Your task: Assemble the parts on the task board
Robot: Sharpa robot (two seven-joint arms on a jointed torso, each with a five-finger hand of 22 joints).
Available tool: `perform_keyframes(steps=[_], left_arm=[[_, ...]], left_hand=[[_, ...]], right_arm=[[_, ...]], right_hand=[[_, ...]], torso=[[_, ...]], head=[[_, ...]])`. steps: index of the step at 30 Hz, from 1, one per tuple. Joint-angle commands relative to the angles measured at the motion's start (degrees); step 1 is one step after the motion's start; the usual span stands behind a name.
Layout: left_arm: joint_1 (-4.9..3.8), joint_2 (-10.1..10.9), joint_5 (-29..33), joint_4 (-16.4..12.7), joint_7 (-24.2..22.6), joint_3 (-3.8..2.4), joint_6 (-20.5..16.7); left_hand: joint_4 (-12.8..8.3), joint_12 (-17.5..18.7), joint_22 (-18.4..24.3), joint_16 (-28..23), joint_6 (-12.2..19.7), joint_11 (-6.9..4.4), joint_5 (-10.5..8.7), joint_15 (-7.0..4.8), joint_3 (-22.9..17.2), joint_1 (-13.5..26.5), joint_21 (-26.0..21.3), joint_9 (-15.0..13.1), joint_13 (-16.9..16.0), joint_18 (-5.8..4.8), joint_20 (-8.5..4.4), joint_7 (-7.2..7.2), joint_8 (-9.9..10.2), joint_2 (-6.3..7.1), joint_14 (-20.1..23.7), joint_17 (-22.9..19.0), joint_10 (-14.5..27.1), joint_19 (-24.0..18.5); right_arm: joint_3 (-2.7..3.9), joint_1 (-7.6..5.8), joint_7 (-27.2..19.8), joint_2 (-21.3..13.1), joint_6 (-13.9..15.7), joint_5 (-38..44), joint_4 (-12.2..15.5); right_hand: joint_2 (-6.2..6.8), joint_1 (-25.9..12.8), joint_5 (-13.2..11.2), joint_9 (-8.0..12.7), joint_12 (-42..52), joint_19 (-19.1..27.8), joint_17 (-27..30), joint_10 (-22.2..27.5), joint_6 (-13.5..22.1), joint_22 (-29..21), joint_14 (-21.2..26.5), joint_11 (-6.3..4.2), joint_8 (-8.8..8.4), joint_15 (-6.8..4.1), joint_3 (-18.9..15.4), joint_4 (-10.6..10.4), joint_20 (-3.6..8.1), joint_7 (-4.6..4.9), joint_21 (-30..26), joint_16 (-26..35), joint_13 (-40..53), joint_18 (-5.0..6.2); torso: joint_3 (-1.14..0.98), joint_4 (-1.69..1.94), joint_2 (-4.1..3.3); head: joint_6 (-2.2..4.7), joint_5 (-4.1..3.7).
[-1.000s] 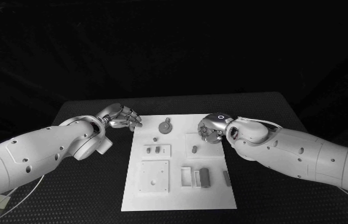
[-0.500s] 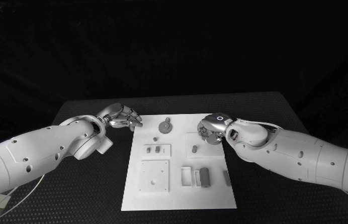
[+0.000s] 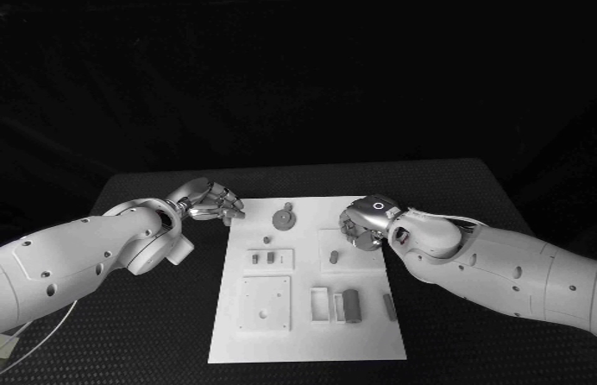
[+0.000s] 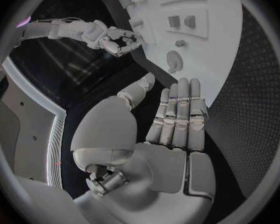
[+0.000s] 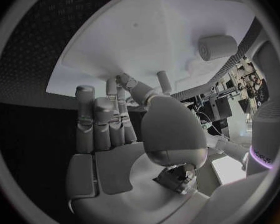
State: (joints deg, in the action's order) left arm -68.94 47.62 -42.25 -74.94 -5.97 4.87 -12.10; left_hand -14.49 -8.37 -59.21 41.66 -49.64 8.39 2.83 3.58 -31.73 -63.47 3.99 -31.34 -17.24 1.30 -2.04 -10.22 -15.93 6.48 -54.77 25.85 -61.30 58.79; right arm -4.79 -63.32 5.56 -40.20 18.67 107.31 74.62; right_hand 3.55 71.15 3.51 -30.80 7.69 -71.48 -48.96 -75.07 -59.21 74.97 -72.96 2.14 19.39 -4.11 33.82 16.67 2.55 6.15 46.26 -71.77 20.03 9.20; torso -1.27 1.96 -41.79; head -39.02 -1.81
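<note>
The white task board (image 3: 311, 333) lies in the middle of the black table. On it are a round disc part (image 3: 285, 219), a small peg (image 3: 334, 254), a block with two short parts (image 3: 269, 258), a square plate (image 3: 265, 303) and several upright pieces (image 3: 349, 304). My left hand (image 3: 211, 199) hovers just off the board's far left corner, fingers straight and empty (image 4: 177, 114). My right hand (image 3: 365, 225) hangs over the board's far right part, fingers pointing down at it, nothing in them (image 5: 109, 119). The peg (image 5: 165, 81) stands just beyond its thumb.
Black mat (image 3: 137, 316) surrounds the board on both sides and the near edge. From the left wrist view the disc part (image 4: 173, 60) and my right hand (image 4: 115, 37) lie beyond my left fingertips.
My right hand has stayed over the board's far right part. The left hand has stayed where it was.
</note>
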Motion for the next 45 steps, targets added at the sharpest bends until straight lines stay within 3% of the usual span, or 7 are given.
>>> perform_keyframes(steps=[1,10,30,36,40,41,45], left_arm=[[-0.05,-0.13,-0.04,0.01,-0.63,-0.04,0.53],[-0.05,-0.14,-0.06,0.22,-0.58,-0.04,0.57],[-0.04,-0.09,-0.14,0.24,-0.34,-0.04,0.92],[-0.04,-0.04,-0.17,0.22,-0.24,-0.04,0.98],[-0.05,-0.04,-0.17,0.24,-0.23,-0.04,0.95],[-0.05,-0.04,-0.17,0.23,-0.22,-0.04,0.96],[-0.05,-0.02,-0.17,0.23,-0.17,-0.04,0.94]], left_hand=[[0.01,0.37,0.07,-0.31,0.29,-0.15,0.14,-0.04,0.33,0.44,-0.03,0.01,0.08,0.72,0.0,-0.01,-0.03,-0.05,-0.39,0.07,0.39,0.25],[0.04,0.37,0.09,-0.35,0.32,-0.15,0.14,-0.05,0.36,0.45,-0.03,0.01,0.11,0.72,-0.01,-0.02,-0.03,-0.05,-0.41,0.15,0.41,0.27],[0.14,0.38,0.16,-0.48,0.4,-0.11,0.14,-0.15,0.49,0.45,0.06,0.02,0.24,0.76,-0.11,-0.05,-0.02,-0.09,-0.7,0.56,0.51,0.52],[0.15,0.39,0.17,-0.51,0.43,-0.09,0.14,-0.17,0.52,0.46,0.07,0.03,0.27,0.76,-0.12,-0.05,-0.02,-0.07,-0.74,0.63,0.54,0.56],[0.17,0.39,0.18,-0.53,0.44,-0.09,0.14,-0.17,0.54,0.47,0.07,0.03,0.28,0.76,-0.12,-0.06,-0.02,-0.06,-0.75,0.67,0.55,0.57],[0.17,0.39,0.18,-0.53,0.44,-0.09,0.14,-0.17,0.54,0.48,0.07,0.03,0.28,0.76,-0.12,-0.06,-0.02,-0.06,-0.76,0.68,0.56,0.57],[0.18,0.39,0.19,-0.55,0.45,-0.08,0.14,-0.18,0.55,0.48,0.07,0.03,0.29,0.75,-0.13,-0.06,-0.02,-0.06,-0.76,0.7,0.57,0.58]], right_arm=[[0.06,-0.02,0.08,0.13,2.86,0.85,0.48],[0.07,-0.02,0.24,-0.09,4.82,0.35,0.98],[0.1,-0.04,-0.2,-0.94,0.49,-3.03,1.37],[0.1,-0.06,-0.77,-1.05,1.6,-4.98,1.05],[0.1,-0.07,-1.16,-1.01,2.19,-6.32,0.78],[0.1,-0.07,-1.19,-0.98,2.32,-6.53,0.7],[0.1,-0.07,-1.01,-0.92,2.52,-6.63,0.5]], right_hand=[[-0.03,0.37,0.12,-0.1,0.27,-0.35,-0.03,-0.5,-0.41,1.06,-0.04,-0.18,0.19,-0.31,-0.19,0.12,0.1,0.06,0.28,0.16,-0.09,5.8],[0.05,0.3,0.12,-0.13,0.27,-0.47,-0.08,-0.73,-0.58,1.06,-0.14,-0.25,0.23,-0.38,-0.2,0.12,0.14,0.0,0.32,0.13,-0.08,5.8],[-0.04,0.03,0.12,-0.15,0.2,-0.52,-0.12,-0.93,-0.63,1.06,-0.18,-0.3,0.2,-0.42,-0.21,0.07,0.14,-0.01,0.32,0.17,-0.08,5.8],[0.0,-0.67,0.12,-0.1,-0.23,-0.31,-0.08,-0.67,-0.26,1.01,-0.06,-0.15,-0.09,-0.27,-0.29,0.04,0.06,0.2,0.12,0.46,-0.22,5.8],[2.62,-2.43,0.14,0.36,-2.02,-0.04,-0.08,1.99,2.9,0.94,0.28,1.08,-1.8,0.91,-1.04,-0.37,-0.04,1.4,-0.21,0.79,-0.94,5.8],[3.37,-2.9,0.16,0.68,-2.24,0.01,-0.1,2.2,4.65,0.88,0.45,1.29,-2.75,1.14,-0.97,-0.59,-0.06,2.13,-0.36,0.89,-1.02,5.8],[4.75,-3.79,0.15,1.08,-3.48,0.07,-0.21,3.99,6.9,0.8,0.86,2.05,-3.89,1.84,-0.38,-1.37,-0.14,3.13,-0.76,1.05,-1.5,5.8]], torso=[[-0.02,0.02,-0.01],[0.02,-0.01,-0.01],[0.03,-0.04,-0.03],[0.03,-0.07,0.01],[0.04,-0.04,0.0],[0.04,-0.03,0.0],[0.04,-0.02,0.0]], head=[[0.05,0.07],[0.07,0.08],[-0.04,0.1],[-0.02,0.12],[-0.03,0.1],[-0.02,0.1],[-0.04,0.09]])
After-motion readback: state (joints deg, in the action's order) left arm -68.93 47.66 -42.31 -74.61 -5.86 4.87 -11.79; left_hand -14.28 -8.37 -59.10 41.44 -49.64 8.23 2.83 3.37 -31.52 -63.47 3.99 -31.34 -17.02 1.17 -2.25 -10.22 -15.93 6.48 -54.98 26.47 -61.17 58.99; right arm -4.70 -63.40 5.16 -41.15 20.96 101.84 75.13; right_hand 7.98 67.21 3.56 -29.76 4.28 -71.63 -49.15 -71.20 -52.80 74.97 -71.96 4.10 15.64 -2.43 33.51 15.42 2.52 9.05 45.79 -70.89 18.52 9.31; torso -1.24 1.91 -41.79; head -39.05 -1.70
